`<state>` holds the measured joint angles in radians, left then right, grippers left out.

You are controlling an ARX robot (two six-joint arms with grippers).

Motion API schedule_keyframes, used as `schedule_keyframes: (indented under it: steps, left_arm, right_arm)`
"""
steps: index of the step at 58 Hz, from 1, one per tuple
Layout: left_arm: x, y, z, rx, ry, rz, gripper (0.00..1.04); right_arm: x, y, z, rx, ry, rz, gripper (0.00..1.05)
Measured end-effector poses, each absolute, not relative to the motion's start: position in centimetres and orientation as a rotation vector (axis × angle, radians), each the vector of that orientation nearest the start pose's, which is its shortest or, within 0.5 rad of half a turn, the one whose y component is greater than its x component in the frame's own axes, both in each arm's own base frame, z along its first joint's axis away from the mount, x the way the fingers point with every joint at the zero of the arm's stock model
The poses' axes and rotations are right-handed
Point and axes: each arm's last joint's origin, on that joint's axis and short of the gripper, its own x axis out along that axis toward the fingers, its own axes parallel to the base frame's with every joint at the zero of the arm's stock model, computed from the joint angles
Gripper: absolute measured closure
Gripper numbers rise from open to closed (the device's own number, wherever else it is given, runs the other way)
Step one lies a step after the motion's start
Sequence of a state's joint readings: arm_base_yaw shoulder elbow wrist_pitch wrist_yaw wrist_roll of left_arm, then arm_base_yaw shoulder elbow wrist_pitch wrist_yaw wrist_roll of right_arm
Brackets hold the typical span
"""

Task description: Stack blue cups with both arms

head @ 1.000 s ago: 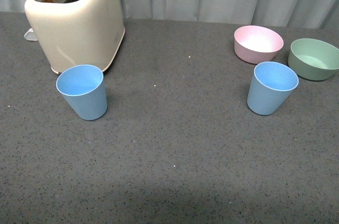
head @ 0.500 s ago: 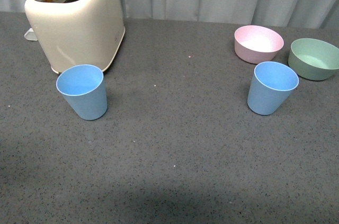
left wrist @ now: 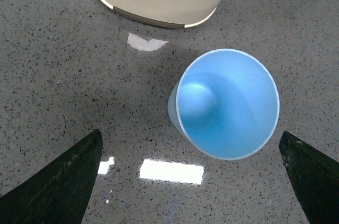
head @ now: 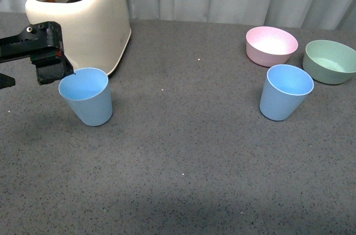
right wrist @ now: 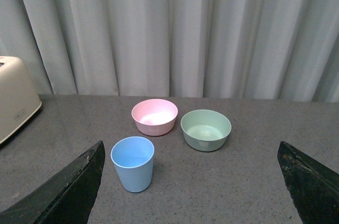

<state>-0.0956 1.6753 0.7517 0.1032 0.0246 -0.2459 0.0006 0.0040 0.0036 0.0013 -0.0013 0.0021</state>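
One blue cup [head: 86, 97] stands below left hand [head: 53, 71].

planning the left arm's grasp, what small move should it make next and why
Probably lower the left pincer around the left blue cup: it is wide open with the upright cup between its fingers, but it hovers near the rim, gripping nothing yet.

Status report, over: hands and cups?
Left hand open above left cup. Right hand open, short of right cup. Cups upright, unstacked. Nothing between them.
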Motion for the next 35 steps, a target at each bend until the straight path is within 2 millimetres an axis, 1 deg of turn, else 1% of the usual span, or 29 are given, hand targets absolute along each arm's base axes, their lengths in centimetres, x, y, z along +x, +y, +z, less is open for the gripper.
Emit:
schedule_keyframes:
  steps: [4,14,26,27,33,35]
  left_arm:
    - [31.8,-3.3,13.1,-0.207,0.880,-0.001,0.07]
    - [33.5,-3.5,11.6,-0.239,0.957,0.031,0.07]
    - [34.8,-3.6,10.4,-0.265,1.018,0.065,0.07]
    - [34.8,-3.6,10.3,-0.264,1.022,0.067,0.08]
    - [35.3,-3.6,9.7,-0.279,1.053,0.090,0.24]
    - [35.4,-3.7,9.6,-0.285,1.055,0.094,0.28]
  right_arm:
    - [9.8,0.0,16.5,0.002,-0.001,0.002,0.10]
    - [9.8,0.0,16.5,0.002,-0.001,0.002,0.10]
    - [9.8,0.0,16.5,0.002,-0.001,0.002,0.10]
    - [9.8,0.0,16.5,0.002,-0.001,0.002,0.10]
    - [9.8,0.0,16.5,0.002,-0.001,0.002,0.10]
    - [9.8,0.0,16.5,0.002,-0.001,0.002,0.10]
